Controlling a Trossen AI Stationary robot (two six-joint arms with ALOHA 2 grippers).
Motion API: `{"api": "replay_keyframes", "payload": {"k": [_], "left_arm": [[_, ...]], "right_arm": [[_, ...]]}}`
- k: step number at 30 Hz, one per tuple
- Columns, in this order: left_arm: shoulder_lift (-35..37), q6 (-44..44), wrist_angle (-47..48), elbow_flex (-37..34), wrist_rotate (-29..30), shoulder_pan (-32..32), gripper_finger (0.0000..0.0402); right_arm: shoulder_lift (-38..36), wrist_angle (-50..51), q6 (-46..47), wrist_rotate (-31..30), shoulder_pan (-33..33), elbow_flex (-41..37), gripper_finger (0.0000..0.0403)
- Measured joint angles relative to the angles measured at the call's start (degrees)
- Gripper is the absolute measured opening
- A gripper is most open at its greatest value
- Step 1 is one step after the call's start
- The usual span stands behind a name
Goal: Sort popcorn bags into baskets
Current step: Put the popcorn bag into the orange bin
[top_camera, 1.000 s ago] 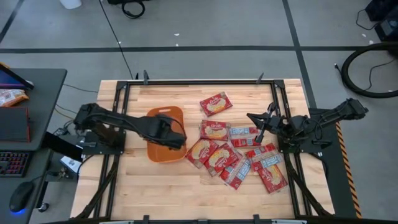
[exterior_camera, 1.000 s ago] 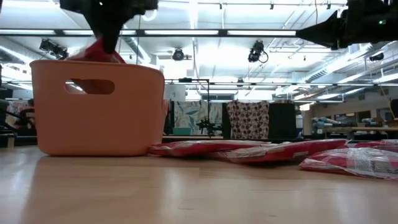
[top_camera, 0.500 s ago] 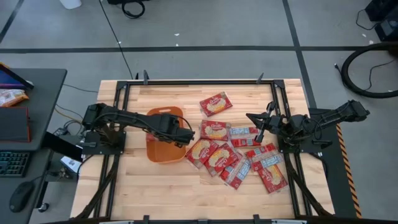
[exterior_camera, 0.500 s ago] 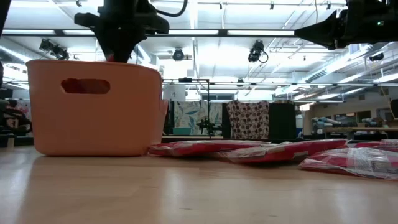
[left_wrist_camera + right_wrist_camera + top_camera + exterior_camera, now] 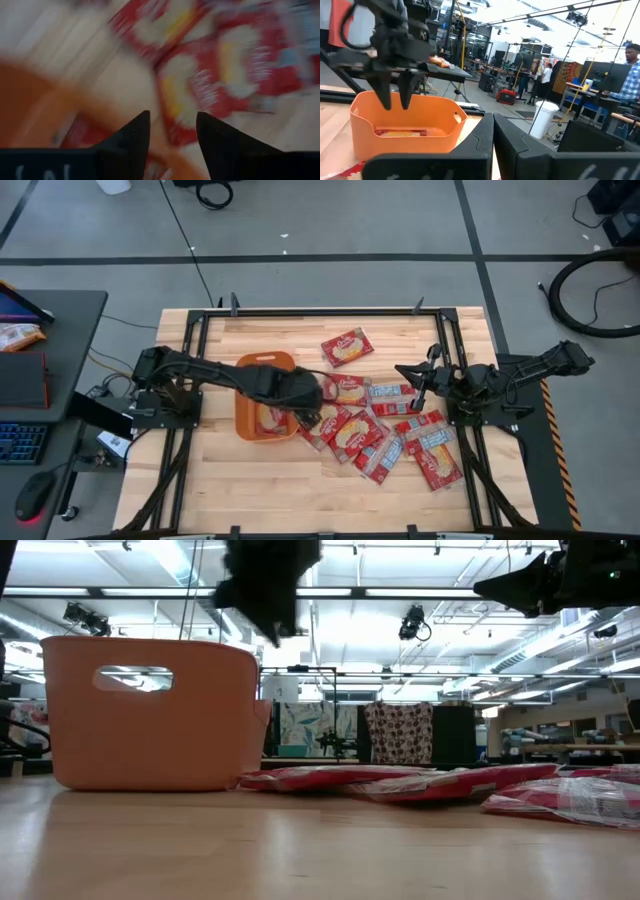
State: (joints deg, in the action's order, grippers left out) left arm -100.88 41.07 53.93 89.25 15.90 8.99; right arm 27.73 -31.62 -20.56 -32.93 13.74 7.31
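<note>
An orange basket [image 5: 243, 395] stands left of the table's middle, and one red popcorn bag [image 5: 268, 418] lies flat on its floor. My left gripper [image 5: 311, 417] hovers open and empty above the basket's right rim, beside the pile. It also shows in the right wrist view [image 5: 395, 104] and the low view [image 5: 274, 632]. Several more popcorn bags [image 5: 385, 435] lie overlapping on the wood right of the basket, and one bag [image 5: 347, 347] lies apart, farther back. My right gripper [image 5: 418, 387] waits shut at the right, above the pile's far side.
Black frame rails [image 5: 440, 350] run along the table's left and right sides. A side desk [image 5: 40, 370] with a keyboard stands off the left edge. Bare wood [image 5: 280, 490] lies toward the near edge. People stand in the room beyond [image 5: 632, 65].
My left gripper held a red bag above the basket, came down at the basket and let the bag go. The bag now lies flat inside. The gripper has since swung toward the table's right, to the basket's right rim by the pile.
</note>
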Motion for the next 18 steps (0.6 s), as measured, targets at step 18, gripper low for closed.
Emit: {"api": "replay_keyframes", "payload": {"k": [18], "left_arm": [[-11.48, -20.04, -14.5, 0.02, 0.8, -3.53, 0.0168]], "right_arm": [[0.77, -0.02, 1.51, -0.23, 0.0, 0.0, 0.0016]]}}
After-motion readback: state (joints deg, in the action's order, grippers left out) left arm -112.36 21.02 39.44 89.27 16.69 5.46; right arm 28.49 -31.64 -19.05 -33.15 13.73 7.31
